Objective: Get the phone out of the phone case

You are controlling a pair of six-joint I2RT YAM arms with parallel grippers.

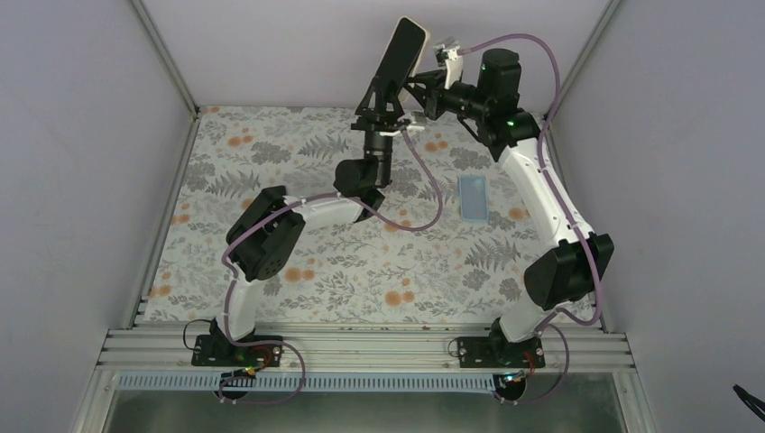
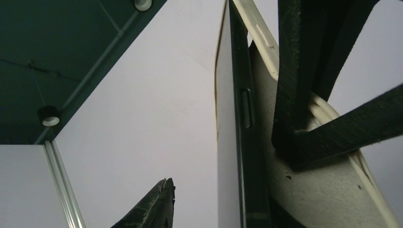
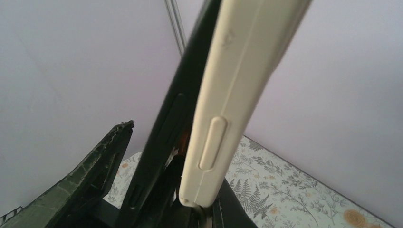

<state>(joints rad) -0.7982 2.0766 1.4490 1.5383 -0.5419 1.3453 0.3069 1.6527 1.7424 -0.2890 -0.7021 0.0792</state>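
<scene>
Phone [image 1: 402,52] was held high above the far end of the desk [image 1: 271,162], tilted, with its lower end down between the two arms. Along its dark side edge the cream case [image 3: 228,95] was seen sprung off at the lower end, with a wedge of gap there. At the upper end the two lay close together, and the case was judged not free there. Step in hand, as judged: peeling the rest of the case off.

Left fingers [image 2: 159,206]: apart. The one visible stood clear of the glass; the other was hidden behind the phone.

Right fingers [image 3: 90,180]: one stood off beside the phone's edge and the other was masked by the case. Whether anything was clamped could not be told.

A black forked part [image 2: 290,85] was pressed on the case's back. Which arm it belonged to could not be made out.

For the step to be done well:
- The phone was to be gripped by its bare edges only, never across the case lip, or the shell would be pinned on.
- The case was to be drawn from the open end toward the seated end, peeled rather than pulled straight.
- The side buttons were to be avoided.

Risk noted: with the left grip not confirmed, the phone could drop.

A flat blue slab [image 1: 473,197] lay on the desk, well apart.
</scene>
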